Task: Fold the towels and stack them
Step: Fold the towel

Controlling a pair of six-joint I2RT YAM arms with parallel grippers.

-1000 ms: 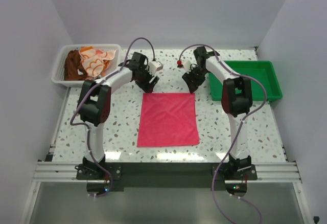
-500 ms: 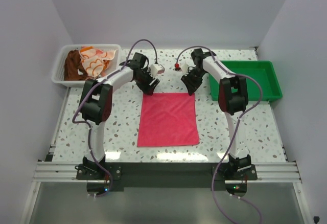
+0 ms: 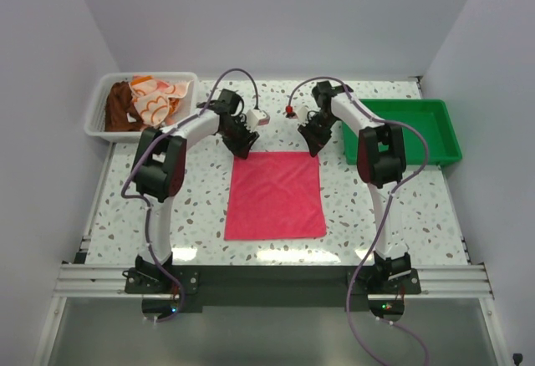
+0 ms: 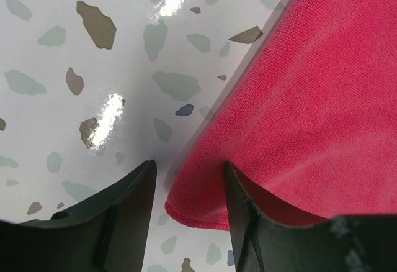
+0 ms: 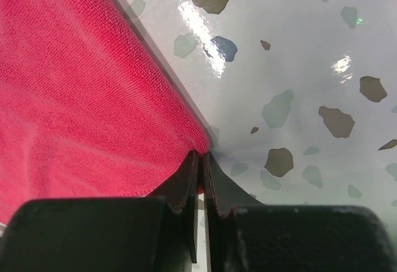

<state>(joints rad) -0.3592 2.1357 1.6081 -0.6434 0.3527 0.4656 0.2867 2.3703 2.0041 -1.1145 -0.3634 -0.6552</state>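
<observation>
The hot pink towel lies spread flat in the middle of the speckled surface; the left arm reaches to its far left corner, jaws parted and straddling that corner, one finger over bare surface, the other over the cloth; the right arm is at the far right corner, jaws clenched on the very tip of the cloth; a dark brown towel and an orange flowered towel lie crumpled in the white basket at far left; a green tray sits far right.
</observation>
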